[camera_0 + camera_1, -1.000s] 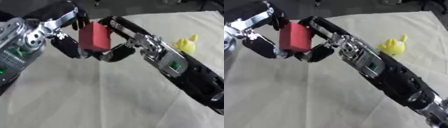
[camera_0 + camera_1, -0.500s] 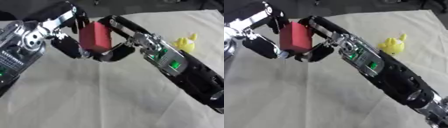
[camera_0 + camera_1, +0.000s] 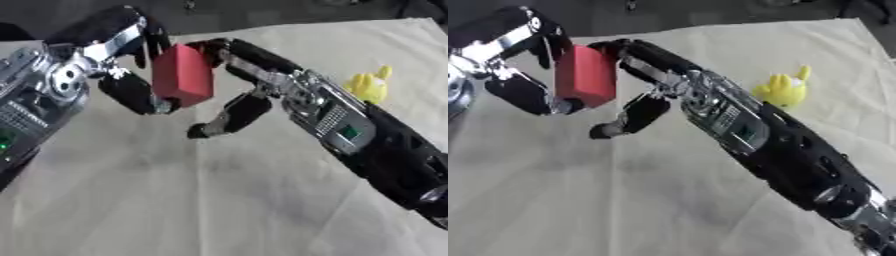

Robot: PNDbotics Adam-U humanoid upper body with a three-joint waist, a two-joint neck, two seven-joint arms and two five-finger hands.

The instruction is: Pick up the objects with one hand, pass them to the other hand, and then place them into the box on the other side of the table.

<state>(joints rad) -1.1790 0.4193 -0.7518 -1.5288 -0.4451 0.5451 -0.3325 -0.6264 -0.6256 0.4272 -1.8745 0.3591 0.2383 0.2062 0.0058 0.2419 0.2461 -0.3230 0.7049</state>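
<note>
Gripping the red block from its left side, the left robot hand has its fingers curled round it, one dark finger over the top edge and a thumb pressed under the lower corner. The right robot hand meets the block from the right: its upper fingers lie along the block's top right edge, while its thumb hangs away below, clear of the block, so this hand looks spread apart, not clamped. The block is held in the air above the table, between the two hands.

Judging by its flat faces and sharp edges, the block is stiff and probably light, with smooth sides that could slip in a shallow pinch. Opposite flat faces are the sensible places to take it, fingers on one and thumb on the other.

Right of the block, beyond the right forearm, a small yellow toy sits on the cloth-covered table; it looks rounded, and whether it is soft I cannot tell.

Count: one red block, one yellow toy, two hands. No box shows.
</note>
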